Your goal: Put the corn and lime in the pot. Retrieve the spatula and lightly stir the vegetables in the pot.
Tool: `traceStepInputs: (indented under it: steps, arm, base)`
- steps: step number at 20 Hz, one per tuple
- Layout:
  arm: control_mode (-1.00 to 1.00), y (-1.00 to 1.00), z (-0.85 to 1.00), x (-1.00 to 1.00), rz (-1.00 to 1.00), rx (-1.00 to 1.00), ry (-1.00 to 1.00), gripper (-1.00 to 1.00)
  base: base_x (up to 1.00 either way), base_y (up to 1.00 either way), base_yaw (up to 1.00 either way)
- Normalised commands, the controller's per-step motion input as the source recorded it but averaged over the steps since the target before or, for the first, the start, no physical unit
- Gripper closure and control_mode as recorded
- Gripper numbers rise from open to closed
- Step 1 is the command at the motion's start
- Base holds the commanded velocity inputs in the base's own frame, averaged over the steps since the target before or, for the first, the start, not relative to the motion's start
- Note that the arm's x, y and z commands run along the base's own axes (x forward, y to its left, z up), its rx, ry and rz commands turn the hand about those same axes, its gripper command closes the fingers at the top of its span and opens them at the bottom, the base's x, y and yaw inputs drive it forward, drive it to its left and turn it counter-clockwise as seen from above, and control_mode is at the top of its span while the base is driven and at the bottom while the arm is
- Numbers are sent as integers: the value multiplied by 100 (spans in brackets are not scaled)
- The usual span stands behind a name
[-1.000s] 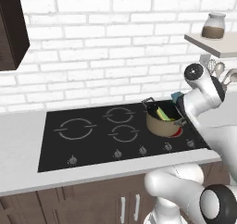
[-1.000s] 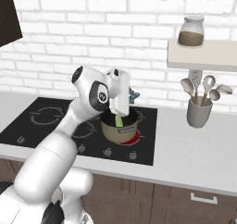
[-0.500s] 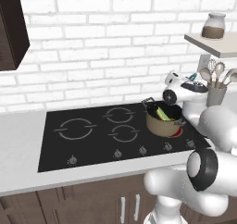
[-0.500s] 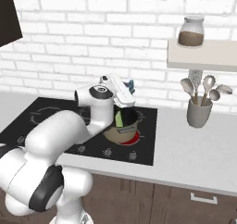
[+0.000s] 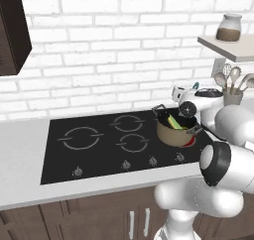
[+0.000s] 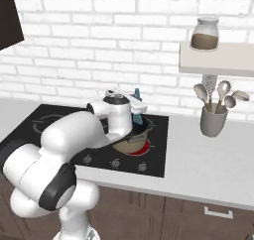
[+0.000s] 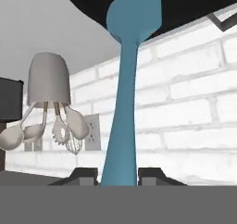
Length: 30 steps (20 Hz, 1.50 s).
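Pincer (image 7: 118,172) clamped on handle of slim flat light-blue spatula (image 7: 124,102), above round tan-beige pot (image 5: 174,131) on black cooktop (image 5: 94,145). Yellow-green corn cob (image 5: 174,121) inside pot. Beyond, grey utensil cup (image 6: 213,121) on surface (image 6: 208,159).

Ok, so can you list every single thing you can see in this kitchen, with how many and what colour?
pot: one, tan with dark rim and handles, on the front right burner of the hob
corn: one, yellow-green, inside the pot
spatula: one, light blue, clamped in the pincer
hob: one, black, set into the grey counter
utensil cup: one, grey, on the counter right of the hob
spoons and whisk: a few, pale spoons and a metal whisk, standing in the cup
jar: one, glass with brown contents, on the wall shelf
shelf: one, pale, on the brick wall
pincer: one, dark fingertips, shut on the spatula's handle
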Motion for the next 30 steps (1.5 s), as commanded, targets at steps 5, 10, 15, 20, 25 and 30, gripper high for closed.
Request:
traceStepInputs:
  steps: [5, 10, 15, 20, 25, 30]
  arm:
    - [-100, 25, 11, 20, 14, -6, 36, 100]
    - [-100, 33, -2, 14, 10, -8, 40, 100]
    - [-100, 23, -5, 1, 13, -3, 33, 100]
    - [-100, 13, -1, -5, 13, -3, 23, 100]
    - [-100, 5, 0, -18, 9, -11, 10, 100]
    - [-100, 15, 0, -1, 9, -11, 8, 100]
  base:
    - [0, 0, 0]
    - [0, 0, 0]
    - [0, 0, 0]
    - [0, 0, 0]
    - [0, 0, 0]
    - [0, 0, 0]
